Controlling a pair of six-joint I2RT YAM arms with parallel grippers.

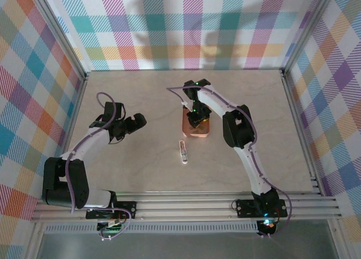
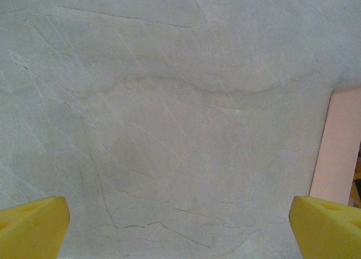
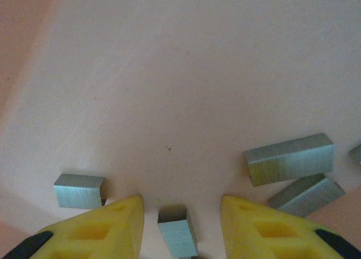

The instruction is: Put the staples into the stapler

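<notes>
The pale pink and white stapler (image 1: 183,152) lies on the table just below the salmon-orange tray (image 1: 204,134). My right gripper (image 1: 194,119) reaches down into that tray. In the right wrist view its yellow fingers (image 3: 107,225) stand a little apart on either side of one short grey staple strip (image 3: 177,231), with a gap on each side. More staples lie on the tray floor (image 3: 169,73): one at the left (image 3: 79,191) and three at the right (image 3: 289,159). My left gripper (image 1: 138,122) hovers wide open over bare table, left of the tray.
The tray's pink edge (image 2: 338,146) shows at the right of the left wrist view, beyond the left gripper (image 2: 179,214). Checked walls enclose the table (image 1: 141,163) on three sides. A metal rail runs along the near edge.
</notes>
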